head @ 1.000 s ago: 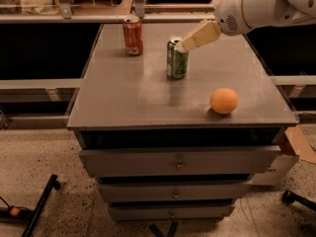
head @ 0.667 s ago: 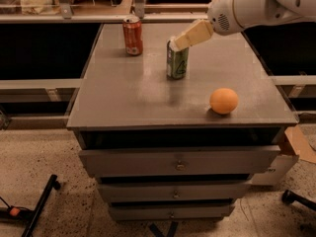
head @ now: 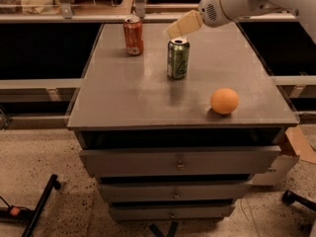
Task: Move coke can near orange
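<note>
The coke can (head: 133, 35) is red-orange with a silver top and stands upright at the back left of the grey cabinet top (head: 123, 98). The orange (head: 224, 100) lies near the front right edge. A green can (head: 177, 58) stands between them, near the middle. My gripper (head: 172, 30) hangs in the air just above and behind the green can, to the right of the coke can, and touches nothing. Its tan fingers point left.
The cabinet has drawers (head: 180, 162) below its top. A railing and shelf (head: 98, 14) run behind the back edge. A cardboard piece (head: 298, 144) sits at the lower right, and a black stand leg (head: 37, 206) lies on the floor at the left.
My gripper has moved left and a little back, above the green can. The cans and the orange have not moved.
</note>
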`<control>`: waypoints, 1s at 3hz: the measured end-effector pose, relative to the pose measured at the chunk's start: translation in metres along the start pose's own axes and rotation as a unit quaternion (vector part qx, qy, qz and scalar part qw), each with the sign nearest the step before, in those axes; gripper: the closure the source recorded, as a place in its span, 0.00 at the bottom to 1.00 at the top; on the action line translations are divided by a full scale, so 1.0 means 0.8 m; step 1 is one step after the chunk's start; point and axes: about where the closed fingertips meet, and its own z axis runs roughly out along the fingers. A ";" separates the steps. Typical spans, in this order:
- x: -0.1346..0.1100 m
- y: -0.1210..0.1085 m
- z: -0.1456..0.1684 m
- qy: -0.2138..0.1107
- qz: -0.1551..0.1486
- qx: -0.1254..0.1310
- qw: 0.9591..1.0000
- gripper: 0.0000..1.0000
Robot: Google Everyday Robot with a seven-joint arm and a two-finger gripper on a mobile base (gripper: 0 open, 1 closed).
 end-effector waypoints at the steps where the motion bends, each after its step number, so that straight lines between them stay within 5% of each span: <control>1: -0.014 -0.016 0.023 -0.017 0.040 0.004 0.999 0.00; 2: -0.018 -0.016 0.037 -0.057 0.086 0.003 0.995 0.00; 3: -0.043 -0.009 0.068 -0.111 0.102 0.012 0.988 0.00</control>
